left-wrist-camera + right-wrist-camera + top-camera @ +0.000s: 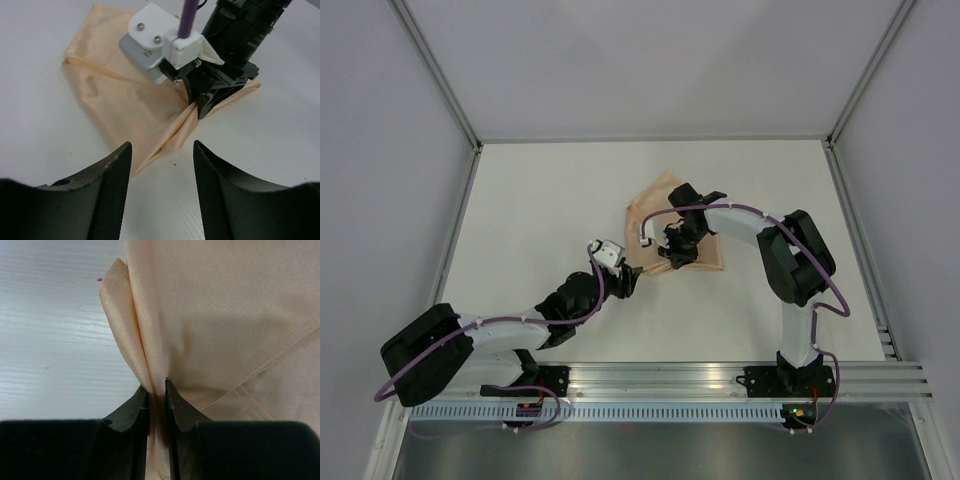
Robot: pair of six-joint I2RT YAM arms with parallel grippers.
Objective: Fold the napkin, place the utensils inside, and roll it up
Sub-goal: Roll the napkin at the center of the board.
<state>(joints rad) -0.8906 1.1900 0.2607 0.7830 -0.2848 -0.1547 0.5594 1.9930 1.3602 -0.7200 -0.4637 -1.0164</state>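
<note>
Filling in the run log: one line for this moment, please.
right gripper shut on napkin | left gripper open, empty | utensils not in view

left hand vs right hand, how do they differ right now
The right hand is shut, pinching a fold of the napkin; the left hand is open and holds nothing. The right hand sits over the napkin; the left hand is at its edge. Both point at the napkin.

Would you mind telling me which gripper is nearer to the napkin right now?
Right. The right gripper is pinching a fold of the napkin; the left gripper hovers open beside its edge.
</note>
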